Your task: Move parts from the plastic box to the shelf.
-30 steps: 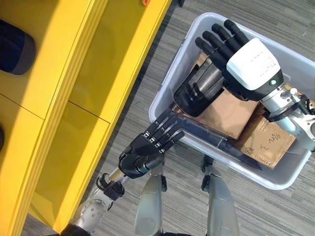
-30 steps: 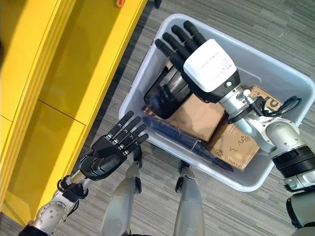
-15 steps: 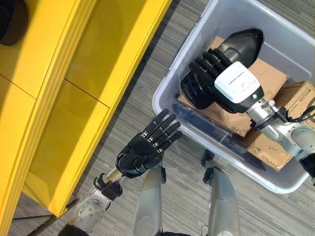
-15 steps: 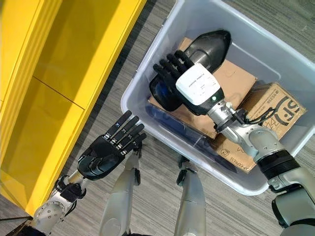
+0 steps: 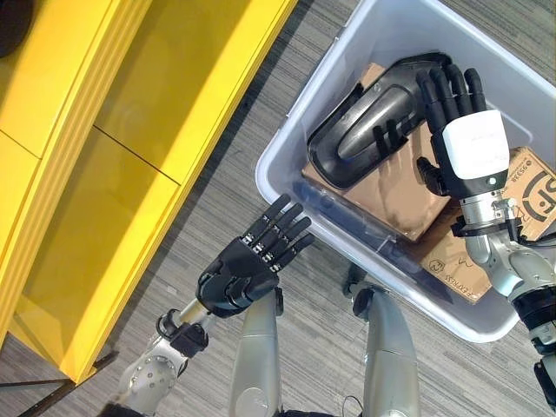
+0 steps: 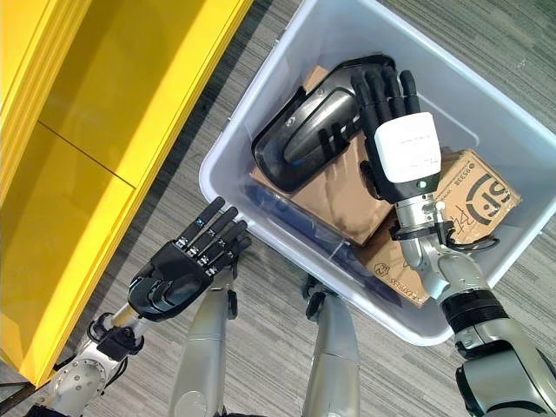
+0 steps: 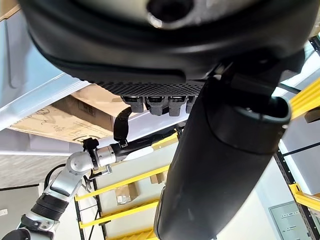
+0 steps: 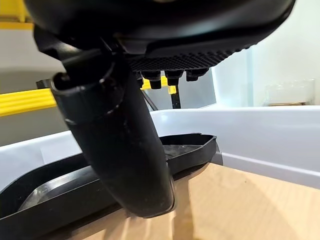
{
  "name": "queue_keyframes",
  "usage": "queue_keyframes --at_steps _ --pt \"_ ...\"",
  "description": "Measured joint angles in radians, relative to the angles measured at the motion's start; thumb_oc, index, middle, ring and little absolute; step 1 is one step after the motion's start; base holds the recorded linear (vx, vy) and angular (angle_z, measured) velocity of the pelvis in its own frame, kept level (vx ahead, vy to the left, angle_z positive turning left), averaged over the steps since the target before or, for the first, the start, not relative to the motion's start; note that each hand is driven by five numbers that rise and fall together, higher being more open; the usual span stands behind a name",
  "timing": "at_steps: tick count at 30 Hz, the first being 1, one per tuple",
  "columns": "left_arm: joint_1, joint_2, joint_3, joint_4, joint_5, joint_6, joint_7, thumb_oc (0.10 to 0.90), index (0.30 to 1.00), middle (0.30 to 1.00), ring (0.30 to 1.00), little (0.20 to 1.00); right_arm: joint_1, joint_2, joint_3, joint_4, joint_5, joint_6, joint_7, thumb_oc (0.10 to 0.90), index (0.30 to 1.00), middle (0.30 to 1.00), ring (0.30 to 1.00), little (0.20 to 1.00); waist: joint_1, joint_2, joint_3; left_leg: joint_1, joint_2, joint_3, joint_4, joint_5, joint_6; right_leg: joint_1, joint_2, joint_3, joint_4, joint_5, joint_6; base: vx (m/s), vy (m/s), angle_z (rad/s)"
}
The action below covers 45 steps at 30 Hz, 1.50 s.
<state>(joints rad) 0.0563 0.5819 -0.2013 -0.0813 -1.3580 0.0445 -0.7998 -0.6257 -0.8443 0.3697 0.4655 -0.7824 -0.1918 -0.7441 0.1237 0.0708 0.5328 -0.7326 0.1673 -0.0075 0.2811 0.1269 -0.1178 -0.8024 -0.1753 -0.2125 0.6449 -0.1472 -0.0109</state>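
My right hand (image 5: 473,148) hangs inside the clear plastic box (image 5: 287,139), fingers straight and spread, their tips over the far end of the black moulded part (image 5: 369,126). I cannot tell whether they touch it; nothing is curled round it. The part lies tilted across a flat brown cardboard box (image 5: 395,195), reaching from under my fingertips toward the box wall on my left. A second, printed cardboard carton (image 5: 530,187) sits just beside my right wrist. My left hand (image 5: 248,269) hovers outside the plastic box, near its closest wall, over the grey striped floor (image 5: 217,187), fingers straight and relaxed, holding nothing. The yellow shelf (image 5: 104,139) stands further to the left of that hand.
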Motion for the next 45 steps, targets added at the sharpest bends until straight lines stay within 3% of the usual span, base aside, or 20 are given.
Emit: queue_keyframes --at_steps 5,10,11,20,26,31,37,45 --pt "-0.002 0.000 0.000 0.001 -0.001 0.000 -0.001 0.900 1.000 1.000 1.000 1.000 -0.003 0.000 0.014 0.010 -0.002 0.000 0.023 0.900 1.000 1.000 1.000 1.000 0.015 0.011 0.000 -0.033 -0.010 0.000 0.065 -0.033 0.003 -0.026 -0.014 0.008 0.054 -0.027 0.000 0.01 -0.029 0.03" --pt "-0.001 0.008 0.004 0.001 -0.001 0.002 -0.011 0.900 1.000 1.000 1.000 1.000 -0.014 -0.022 0.048 0.010 -0.004 -0.004 0.042 0.900 1.000 1.000 1.000 1.000 0.028 0.013 0.000 -0.129 -0.020 -0.044 0.241 -0.111 -0.004 -0.078 -0.033 -0.003 0.185 -0.100 -0.012 0.03 -0.078 0.17" --pt "-0.001 0.022 0.006 0.000 -0.002 0.002 -0.018 0.900 1.000 1.000 1.000 1.000 -0.017 -0.032 0.052 0.008 -0.022 -0.020 0.041 0.900 1.000 1.000 1.000 1.000 0.028 0.012 0.000 -0.168 -0.019 -0.069 0.316 -0.150 -0.005 -0.091 -0.040 -0.015 0.241 -0.136 -0.020 0.04 -0.070 0.16" --pt "0.003 0.030 0.015 -0.005 -0.001 0.019 -0.039 0.900 1.000 1.000 1.000 1.000 -0.010 -0.075 0.070 -0.027 -0.034 -0.027 0.044 0.900 1.000 1.000 1.000 1.000 0.021 0.012 0.000 -0.239 -0.017 -0.101 0.395 -0.170 -0.003 -0.147 -0.045 -0.029 0.320 -0.177 -0.034 0.02 -0.039 0.04" --pt "0.004 0.072 0.041 -0.024 0.002 0.016 -0.042 0.900 1.000 1.000 1.000 1.000 -0.004 -0.146 0.097 -0.035 -0.029 -0.054 0.069 0.900 1.000 1.000 1.000 1.000 0.017 0.012 0.000 -0.342 -0.032 -0.146 0.600 -0.258 0.008 -0.209 -0.067 -0.034 0.488 -0.266 -0.047 0.04 -0.042 0.08" --pt "0.004 0.102 0.085 -0.031 -0.009 -0.008 -0.042 0.900 1.000 1.000 1.000 1.000 0.001 -0.191 0.088 -0.037 0.014 -0.087 0.054 0.900 1.000 1.000 1.000 1.000 0.010 0.013 -0.001 -0.424 -0.049 -0.155 0.747 -0.317 0.015 -0.274 -0.094 -0.013 0.609 -0.312 -0.046 0.06 -0.001 0.01" --pt "-0.001 0.105 0.112 -0.027 -0.013 -0.001 -0.044 0.900 1.000 1.000 1.000 1.000 -0.004 -0.225 0.044 -0.027 0.021 -0.110 0.001 0.900 1.000 1.000 1.000 1.000 -0.005 0.014 -0.002 -0.545 -0.090 -0.166 0.936 -0.380 0.016 -0.377 -0.115 0.043 0.763 -0.357 -0.016 0.07 -0.009 0.04" --pt "0.000 0.106 0.152 -0.027 -0.013 0.038 -0.042 0.900 1.000 1.000 1.000 1.000 -0.006 -0.227 0.041 -0.017 0.040 -0.074 0.017 0.900 1.000 1.000 1.000 1.000 -0.004 0.013 -0.004 -0.559 -0.117 -0.167 0.950 -0.382 0.013 -0.394 -0.121 0.063 0.775 -0.359 -0.011 0.02 -0.004 0.02"
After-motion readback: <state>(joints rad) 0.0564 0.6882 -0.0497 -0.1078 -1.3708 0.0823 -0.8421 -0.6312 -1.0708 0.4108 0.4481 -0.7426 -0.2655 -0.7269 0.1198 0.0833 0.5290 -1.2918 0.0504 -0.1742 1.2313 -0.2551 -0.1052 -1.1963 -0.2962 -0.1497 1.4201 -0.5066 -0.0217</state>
